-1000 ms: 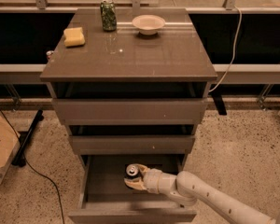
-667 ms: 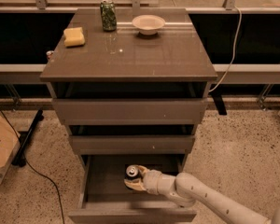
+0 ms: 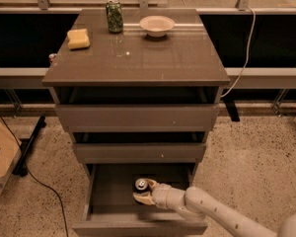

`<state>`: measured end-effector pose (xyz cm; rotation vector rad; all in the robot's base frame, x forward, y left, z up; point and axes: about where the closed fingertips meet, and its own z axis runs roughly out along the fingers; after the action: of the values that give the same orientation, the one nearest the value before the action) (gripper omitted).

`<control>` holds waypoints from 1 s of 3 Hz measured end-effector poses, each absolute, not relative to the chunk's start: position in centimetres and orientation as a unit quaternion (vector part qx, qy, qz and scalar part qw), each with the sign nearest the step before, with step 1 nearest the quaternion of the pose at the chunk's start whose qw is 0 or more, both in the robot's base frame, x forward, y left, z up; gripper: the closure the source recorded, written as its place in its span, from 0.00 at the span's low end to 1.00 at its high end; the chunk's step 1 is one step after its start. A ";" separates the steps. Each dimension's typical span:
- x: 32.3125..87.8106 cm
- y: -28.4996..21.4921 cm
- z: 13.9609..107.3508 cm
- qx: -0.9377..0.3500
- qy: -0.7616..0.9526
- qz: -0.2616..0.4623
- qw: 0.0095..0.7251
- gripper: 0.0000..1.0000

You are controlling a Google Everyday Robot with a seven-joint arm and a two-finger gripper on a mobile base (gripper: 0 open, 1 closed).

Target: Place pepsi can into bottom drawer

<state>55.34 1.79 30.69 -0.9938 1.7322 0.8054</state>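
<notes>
Here's your cabinet (image 3: 138, 117), grey-brown, filling the middle of the view, three drawers stacked under a flat top. All three drawers are out, each lower one further towards you, so the fronts step downward. The surface (image 3: 153, 58) on top is glossy and carries three small things along its far edge. Down at the floor the bottom drawer (image 3: 138, 227) is pulled out the most, and you look straight into its dark tray.

Your arm (image 3: 222, 216) comes in from the lower right corner, pale and rounded, and reaches over the drawer's right side into the tray. At the left edge a cardboard box (image 3: 0, 157) sits on the speckled floor, well apart from the cabinet.

Now the hand (image 3: 140, 192): it's inside the bottom drawer, near the middle of the tray, and it's letting go of the pepsi can, one cream finger behind it and one in front.

Up on the surface, the white bowl (image 3: 157, 24) sits at the back, right of centre. The yellow sponge (image 3: 78, 38) lies towards the left edge. The green can (image 3: 114, 16) stands upright between them, close to the bowl.

And the smallest, the pepsi can (image 3: 141, 183): upright in the bottom drawer, silver top facing you, loose at the hand's tip.
</notes>
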 end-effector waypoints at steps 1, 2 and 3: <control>55.5 1.4 28.4 -0.395 0.718 0.327 0.471 0.35; 55.7 0.7 26.5 -0.380 0.725 0.327 0.472 0.13; 56.8 0.1 23.7 -0.370 0.732 0.330 0.468 0.00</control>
<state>56.75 0.09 23.73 -0.9071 1.7950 0.8090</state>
